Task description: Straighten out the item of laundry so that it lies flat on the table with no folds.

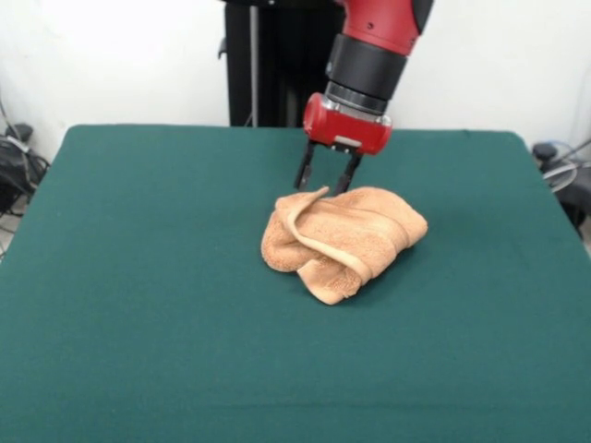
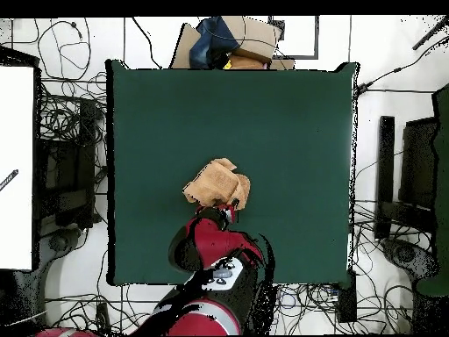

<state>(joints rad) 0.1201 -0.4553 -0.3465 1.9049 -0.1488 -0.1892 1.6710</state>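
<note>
The gripper (image 1: 327, 175) hangs from the red and black arm (image 1: 374, 46) with its two dark fingers (image 1: 304, 167) pointing down and spread apart, a clear gap between them and nothing caught in it. Their tips sit right at the far edge of the towel (image 1: 343, 238), about level with its raised upper fold; whether they actually touch the cloth I cannot tell from the front view.

The towel itself is a crumpled peach-orange heap (more of a bundle than a square), folded over on itself, with one hemmed border band curling across the top and a thick rolled corner pointing toward the near side. It lies a little past the middle of the green table (image 1: 138, 305), just in front of the gripper.

From above, the towel (image 2: 216, 184) shows as a small bunched patch around the middle of the table (image 2: 289, 123), and the arm (image 2: 210, 241) reaches in over the table edge, its end meeting the towel's side nearest the robot. Cables and a cardboard box (image 2: 250, 39) lie on the floor around the table.
</note>
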